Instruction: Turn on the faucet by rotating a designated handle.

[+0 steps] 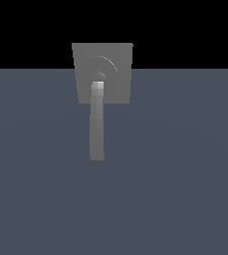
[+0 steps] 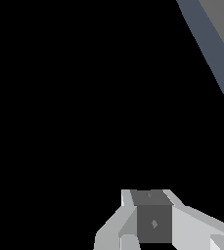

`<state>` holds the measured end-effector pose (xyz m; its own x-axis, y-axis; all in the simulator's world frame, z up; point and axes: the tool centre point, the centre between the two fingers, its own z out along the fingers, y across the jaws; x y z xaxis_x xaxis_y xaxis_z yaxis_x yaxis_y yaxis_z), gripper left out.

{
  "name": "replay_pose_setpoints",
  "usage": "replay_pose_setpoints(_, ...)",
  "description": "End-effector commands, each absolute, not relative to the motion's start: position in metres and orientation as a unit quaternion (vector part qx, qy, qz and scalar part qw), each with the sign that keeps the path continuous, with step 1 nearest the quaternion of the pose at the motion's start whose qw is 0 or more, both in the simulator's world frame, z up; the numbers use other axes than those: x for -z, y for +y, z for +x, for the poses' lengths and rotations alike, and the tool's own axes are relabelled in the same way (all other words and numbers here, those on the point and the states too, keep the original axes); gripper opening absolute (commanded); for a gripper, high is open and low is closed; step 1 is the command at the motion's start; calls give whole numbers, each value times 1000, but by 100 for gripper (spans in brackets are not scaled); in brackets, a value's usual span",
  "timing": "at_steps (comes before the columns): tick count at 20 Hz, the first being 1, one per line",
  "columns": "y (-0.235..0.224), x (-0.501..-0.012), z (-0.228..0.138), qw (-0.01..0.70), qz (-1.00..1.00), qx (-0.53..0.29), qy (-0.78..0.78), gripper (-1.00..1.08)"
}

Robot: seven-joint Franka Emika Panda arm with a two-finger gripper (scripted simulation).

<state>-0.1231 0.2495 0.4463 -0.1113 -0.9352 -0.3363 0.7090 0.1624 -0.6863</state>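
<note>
Approach step, no contact yet. Faucet (image 1: 102,64) block stands at far edge of floor; handle (image 1: 97,124) runs from ring toward camera. Gripper (image 2: 152,222) seen only in wrist view (finger spread cannot be told). Next: bring gripper beside handle, push sideways

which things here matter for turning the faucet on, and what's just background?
Belongs to the job:
- faucet, squarish grey block with a faint ring
- handle, long grey bar reaching down from the block in the exterior view
- end effector, seen only in the wrist view, open or shut unclear

Just there:
- blue-grey floor
- no loose objects visible
</note>
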Motion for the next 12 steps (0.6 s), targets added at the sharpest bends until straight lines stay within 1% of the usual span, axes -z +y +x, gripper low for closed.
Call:
replay_pose_setpoints(1, 253, -413, -113, 606, -214, 669, 373, -100)
replay_pose_setpoints(7, 245, -328, -93, 475, -370, 738, 304, -100)
replay_pose_setpoints(12, 220, -253, -84, 346, -488, 767, 234, -100)
